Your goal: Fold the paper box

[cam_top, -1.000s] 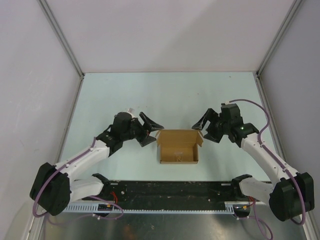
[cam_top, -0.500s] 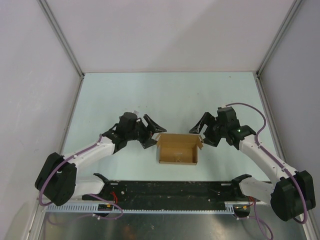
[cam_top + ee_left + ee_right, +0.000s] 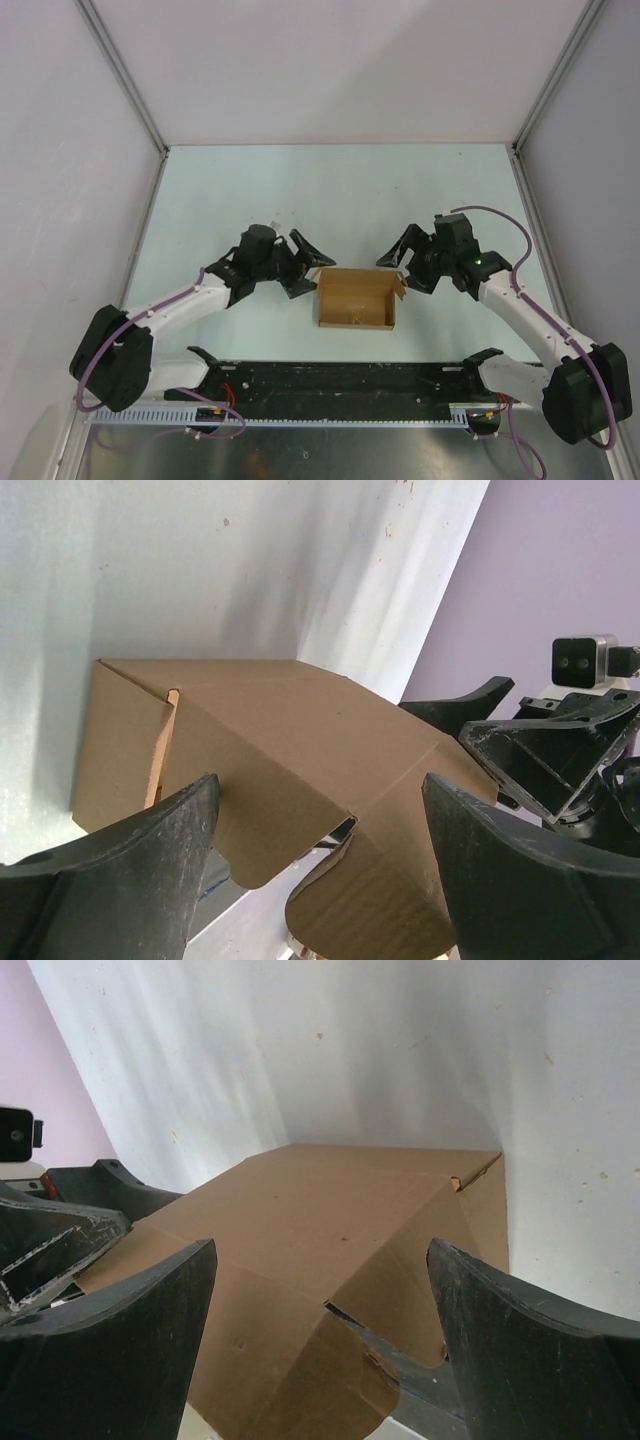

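I'm looking down on a pale blue-green table [image 3: 340, 190] closed in by a plain white back wall [image 3: 340, 70] along its far edge and white side walls [image 3: 60, 200] along its left and right edges. Silver metal posts [image 3: 125, 75] rise from both far corners. The light is soft and even, with only faint shadows.

Left claw [image 3: 317, 274] and right claw [image 3: 397, 275] both gape wide

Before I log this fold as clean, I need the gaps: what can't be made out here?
Top view: whether left hand or right hand touches the paper box: too small.
Left wrist view: box's near edge, cut off at bottom.
Right wrist view: box's near corners, behind the fingers.
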### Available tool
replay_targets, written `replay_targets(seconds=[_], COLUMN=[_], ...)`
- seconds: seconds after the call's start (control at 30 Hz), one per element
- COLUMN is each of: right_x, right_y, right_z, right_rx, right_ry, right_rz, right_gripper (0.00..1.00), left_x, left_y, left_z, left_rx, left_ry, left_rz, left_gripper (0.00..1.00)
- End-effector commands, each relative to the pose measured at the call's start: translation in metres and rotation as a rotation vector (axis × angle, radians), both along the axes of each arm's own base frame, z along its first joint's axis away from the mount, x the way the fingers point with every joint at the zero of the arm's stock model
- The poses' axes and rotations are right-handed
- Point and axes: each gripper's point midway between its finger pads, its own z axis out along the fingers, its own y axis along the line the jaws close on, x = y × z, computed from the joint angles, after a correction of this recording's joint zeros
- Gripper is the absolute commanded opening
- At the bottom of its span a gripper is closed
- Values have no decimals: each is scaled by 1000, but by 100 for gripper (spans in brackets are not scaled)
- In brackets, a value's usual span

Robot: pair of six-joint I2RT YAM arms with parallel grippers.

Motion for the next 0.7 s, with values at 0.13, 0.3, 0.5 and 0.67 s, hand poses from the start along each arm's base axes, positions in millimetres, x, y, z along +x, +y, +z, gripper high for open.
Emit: replay_targets(seconds=[0.13,0.3,0.5,0.67], right_x=[-8,-15,-22,-25], right_y=[3,1,2,6], right_z=[14,10,6,6], right_rx=[31,15,32,64], right_ry=[-33,-15,1,13], right_rz=[21,30,39,51], right_gripper=[92,93,95,96], left_x=[-5,-8,-10,-9], left_y=[-8,-5,-6,-7], left_z=[30,28,23,22], left_rx=[-67,-68,-60,-56], left_ry=[-50,-48,-37,-33], left_rz=[-34,-31,-36,-38], left_gripper=[87,87,87,87])
